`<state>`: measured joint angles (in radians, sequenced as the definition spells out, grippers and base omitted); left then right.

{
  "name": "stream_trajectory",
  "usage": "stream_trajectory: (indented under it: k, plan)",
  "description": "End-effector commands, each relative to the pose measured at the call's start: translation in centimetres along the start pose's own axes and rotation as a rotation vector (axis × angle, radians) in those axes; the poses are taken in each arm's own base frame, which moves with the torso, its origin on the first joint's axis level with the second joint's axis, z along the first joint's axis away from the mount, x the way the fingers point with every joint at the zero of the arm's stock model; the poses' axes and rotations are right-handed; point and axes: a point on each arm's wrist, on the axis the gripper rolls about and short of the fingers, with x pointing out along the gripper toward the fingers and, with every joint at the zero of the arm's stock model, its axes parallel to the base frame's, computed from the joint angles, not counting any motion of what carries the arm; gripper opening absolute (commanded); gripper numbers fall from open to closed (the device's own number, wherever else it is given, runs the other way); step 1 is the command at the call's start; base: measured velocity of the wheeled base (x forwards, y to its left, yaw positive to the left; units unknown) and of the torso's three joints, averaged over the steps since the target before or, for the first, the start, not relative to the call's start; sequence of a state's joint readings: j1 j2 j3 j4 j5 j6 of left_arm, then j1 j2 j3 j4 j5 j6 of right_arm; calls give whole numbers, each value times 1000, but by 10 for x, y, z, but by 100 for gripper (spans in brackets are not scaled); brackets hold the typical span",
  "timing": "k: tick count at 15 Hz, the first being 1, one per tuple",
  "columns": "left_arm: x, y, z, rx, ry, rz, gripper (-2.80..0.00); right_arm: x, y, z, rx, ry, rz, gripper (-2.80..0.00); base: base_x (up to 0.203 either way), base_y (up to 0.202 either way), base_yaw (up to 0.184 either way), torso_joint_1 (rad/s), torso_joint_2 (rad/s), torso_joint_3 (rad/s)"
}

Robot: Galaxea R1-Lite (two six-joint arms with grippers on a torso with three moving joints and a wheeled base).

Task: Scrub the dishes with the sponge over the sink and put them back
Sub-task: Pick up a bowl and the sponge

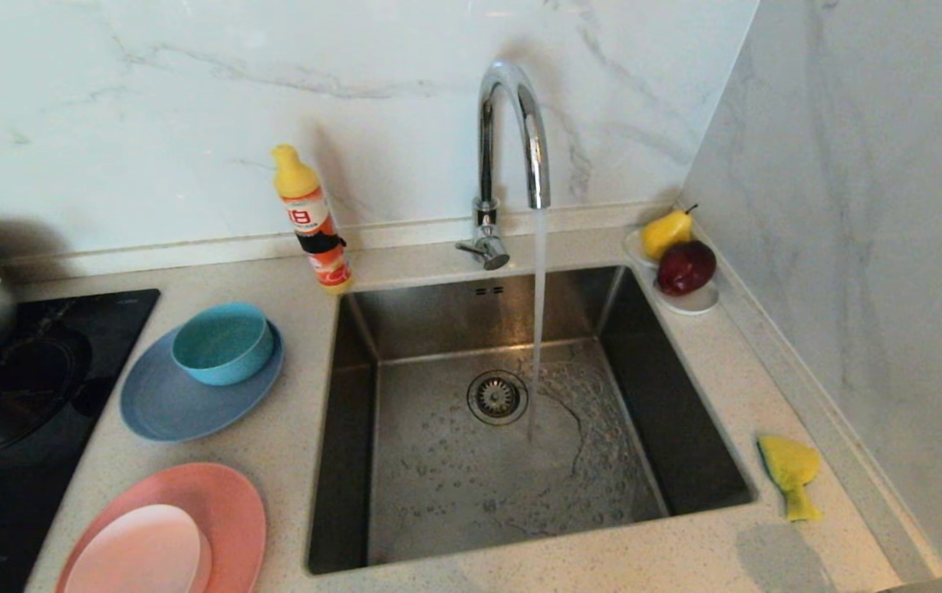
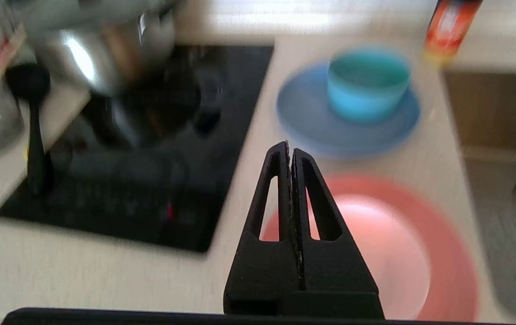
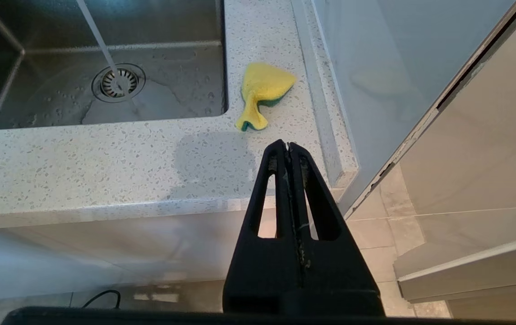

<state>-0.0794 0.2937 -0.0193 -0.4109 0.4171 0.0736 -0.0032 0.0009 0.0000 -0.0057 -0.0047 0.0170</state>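
- 4 dishes are sitting on the countertop [image 1: 454, 576] left of the sink [image 1: 520, 461]: the teal bowl [image 1: 222, 342] is standing on the grey-blue plate [image 1: 183, 403] beside the sink's left rim, and the small pale pink dish [image 1: 142, 550] is lying on the salmon-pink plate [image 1: 224, 502] at the front edge.
- 1 stream of water is running from the tap [image 1: 512, 140] and splashing beside the drain strainer [image 1: 496, 396].
- The left gripper [image 2: 290, 151] is hanging above the counter with its jaws pressed together and nothing between them, tips just over the near rim of the salmon-pink plate.
- The right gripper [image 3: 288, 149] is sitting off the front edge near the right corner, jaws together too, gripping nothing.
- The sponge [image 1: 790, 472] is lying bent on the counter strip right of the sink, near the wall.
- Handling call: these dishes are looking light, stiff and matte, likely turning slippery under water; pinching the raised rim is looking safest, and the stacked pieces may be sliding on each other.
- The sponge is looking soft and squashy; the pinched narrow waist is probably offering the easiest hold.
- Both sets of jaws are needing to open first.
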Motion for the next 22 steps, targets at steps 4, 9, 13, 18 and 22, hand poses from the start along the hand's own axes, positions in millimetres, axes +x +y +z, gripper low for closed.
stream_trajectory:
  k: [4,9,13,18,22]
  plan:
    - [-2,5,-11,-59,30,226,-280,0,0,0,0,0,0,-280,0,0,0,0,0,0]
    - [-12,7,-19,25,39,289,-280,0,0,0,0,0,0,-280,0,0,0,0,0,0]
    - [-29,0,-37,43,18,-243,-280,0,0,0,0,0,1,-280,0,0,0,0,0,0]
    - [-32,-3,-50,52,115,-375,-280,0,0,0,0,0,0,-280,0,0,0,0,0,0]
    - [-32,-3,-50,52,108,-373,-280,0,0,0,0,0,0,-280,0,0,0,0,0,0]
